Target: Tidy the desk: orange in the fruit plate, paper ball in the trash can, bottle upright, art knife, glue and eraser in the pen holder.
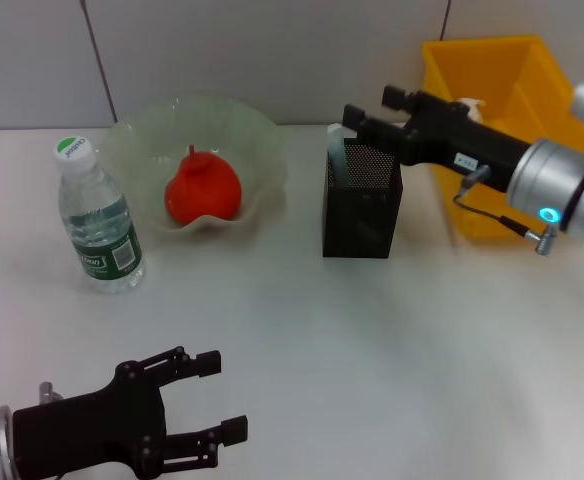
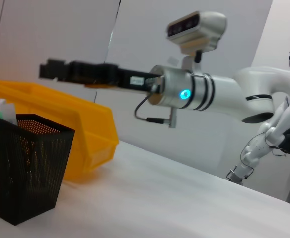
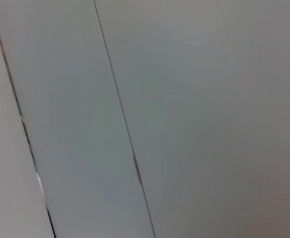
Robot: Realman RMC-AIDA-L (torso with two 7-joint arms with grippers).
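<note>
The orange, lumpy and red-orange with a pointed stem end up, sits inside the fruit plate, a pale-green translucent glass bowl with a wavy scalloped rim, at the back of the smooth white table. Just to its left the bottle stands upright, clear ribbed plastic with a green label and a white-and-green cap. The pen holder, a square black metal-mesh cup, stands right of the bowl; the left wrist view shows a pale, green-tipped object poking above its rim, and what it is I cannot tell. Behind and to the right lies the trash can, a bright yellow rectangular plastic bin, with a white crumpled paper ball showing inside it past the arm.

The right gripper, matte black on a silver wrist with a glowing blue ring, reaches across in the air above the holder's back rim; its jaws are apart. The left gripper hovers low at the near edge of the table, its black jaws spread apart around nothing. The right wrist view gives only a plain grey panelled wall.
</note>
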